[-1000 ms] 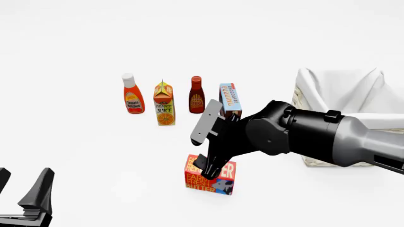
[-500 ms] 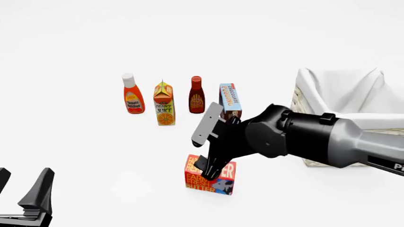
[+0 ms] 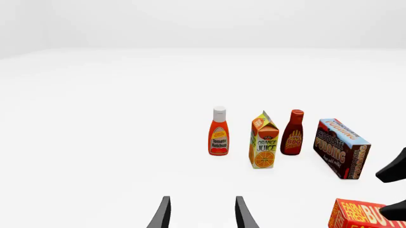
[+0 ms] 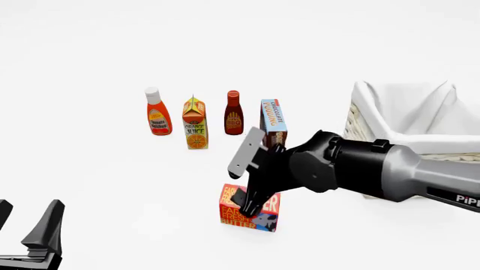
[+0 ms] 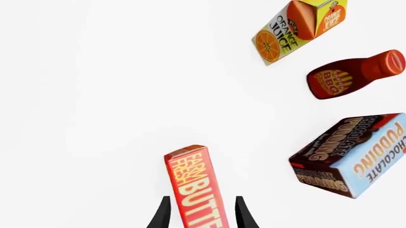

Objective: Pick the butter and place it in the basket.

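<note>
The basket (image 4: 405, 112) stood at the table's right. The butter (image 4: 249, 211) stood upright on the table below the right gripper (image 5: 199, 214) fingers, which were still above it.

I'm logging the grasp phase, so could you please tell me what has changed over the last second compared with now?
The right arm has sunk a little and shifted slightly away from the basket side, its right gripper easing lower over the butter, fingers still above the box. The butter has not moved, and no closed grip is visible yet. The left gripper, the bottles and the cartons stayed where they were.
</note>
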Tool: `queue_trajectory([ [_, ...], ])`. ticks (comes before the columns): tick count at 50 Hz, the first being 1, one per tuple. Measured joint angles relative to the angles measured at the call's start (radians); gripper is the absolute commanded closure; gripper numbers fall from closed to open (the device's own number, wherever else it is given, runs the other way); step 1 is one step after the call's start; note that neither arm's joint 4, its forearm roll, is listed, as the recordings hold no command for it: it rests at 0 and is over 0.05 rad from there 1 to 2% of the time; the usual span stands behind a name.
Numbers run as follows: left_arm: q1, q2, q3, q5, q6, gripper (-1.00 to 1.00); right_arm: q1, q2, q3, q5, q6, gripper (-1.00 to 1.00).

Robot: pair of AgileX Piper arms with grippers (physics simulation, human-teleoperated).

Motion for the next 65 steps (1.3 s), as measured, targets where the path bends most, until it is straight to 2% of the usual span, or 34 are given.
queue_trajectory([
  [65,0.000,0.000,0.000,0.000,0.000,-1.00,0.006,0.070,0.051,-0.098,0.036,-1.00],
])
